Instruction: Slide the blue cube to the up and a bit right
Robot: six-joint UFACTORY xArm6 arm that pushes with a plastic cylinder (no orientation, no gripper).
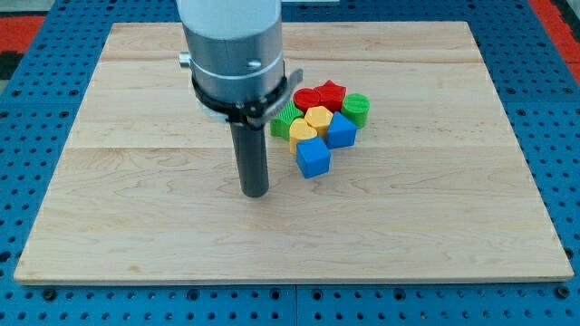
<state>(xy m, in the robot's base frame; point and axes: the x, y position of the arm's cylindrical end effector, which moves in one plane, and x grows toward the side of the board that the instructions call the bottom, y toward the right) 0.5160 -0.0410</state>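
My tip [255, 192] rests on the wooden worktop [136, 226], near the middle and slightly toward the near edge, at the lower end of a straight dark rod that hangs from a wide grey cylinder [231, 41]. The arm carries no fingers at all, only this rod, so nothing on it is apart, together or clamped on anything. The blue cube [314, 158] sits just to the right of my tip and a little farther away, with a small strip of bare wood between them; it is the nearest block of a tight cluster. Beside it on the far right lies a second blue block [341, 130], seemingly touching it. Two yellow blocks [304, 132] [318, 117] crowd just behind the blue cube. Farther still are a red star-shaped block [330, 93] and another red block [305, 99], a ridged green block [285, 120] at the cluster's left edge partly hidden by the arm's housing, and a green cylinder [356, 108] at its right.
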